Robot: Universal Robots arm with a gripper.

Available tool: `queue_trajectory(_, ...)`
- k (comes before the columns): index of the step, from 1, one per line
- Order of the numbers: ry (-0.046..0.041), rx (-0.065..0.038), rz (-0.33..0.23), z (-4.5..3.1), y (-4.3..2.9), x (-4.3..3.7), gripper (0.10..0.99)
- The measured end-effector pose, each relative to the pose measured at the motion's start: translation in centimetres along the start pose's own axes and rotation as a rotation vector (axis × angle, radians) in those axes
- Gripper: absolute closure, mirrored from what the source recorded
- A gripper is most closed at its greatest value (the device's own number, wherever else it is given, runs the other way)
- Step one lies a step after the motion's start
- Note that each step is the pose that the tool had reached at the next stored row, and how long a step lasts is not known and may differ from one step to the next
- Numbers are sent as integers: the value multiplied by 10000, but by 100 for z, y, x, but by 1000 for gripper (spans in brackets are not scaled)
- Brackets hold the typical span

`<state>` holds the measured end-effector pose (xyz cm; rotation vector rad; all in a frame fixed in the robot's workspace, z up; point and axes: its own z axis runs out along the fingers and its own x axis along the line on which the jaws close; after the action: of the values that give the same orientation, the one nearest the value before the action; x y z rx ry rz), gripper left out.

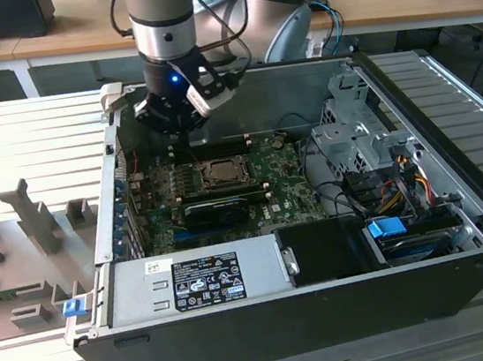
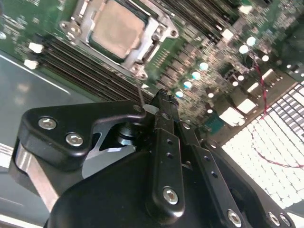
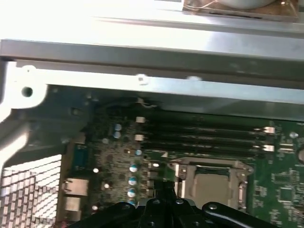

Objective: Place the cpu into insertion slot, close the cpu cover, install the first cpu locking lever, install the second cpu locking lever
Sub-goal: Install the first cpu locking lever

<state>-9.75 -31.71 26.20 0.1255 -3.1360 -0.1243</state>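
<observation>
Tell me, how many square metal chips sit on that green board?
1: the cpu, in the socket beside the memory slots. Others may be hidden behind the claw.

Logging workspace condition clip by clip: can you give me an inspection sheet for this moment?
Surface: slatted metal table carrying an open computer case.
Job's things: cpu lies in place on the motherboard; cpu cover lies flat around it; whether it is locked cannot be told.
Clutter: grey fixture blocks on the table, at the exterior view's left.
Grippers: gripper hangs over the motherboard, close beside the cpu.
Cables: coloured wire bundle near the drive cage.
Surroundings: desks behind the table.
</observation>
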Motion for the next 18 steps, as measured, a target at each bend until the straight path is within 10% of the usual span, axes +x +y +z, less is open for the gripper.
queue_trajectory(6, 1, 1, -23, 45, 70, 150, 980)
queue_trajectory(15, 5, 51, -22, 56, 194, 106, 980)
queue_trajectory(18, 14, 50, -20, 60, 170, -199, 980)
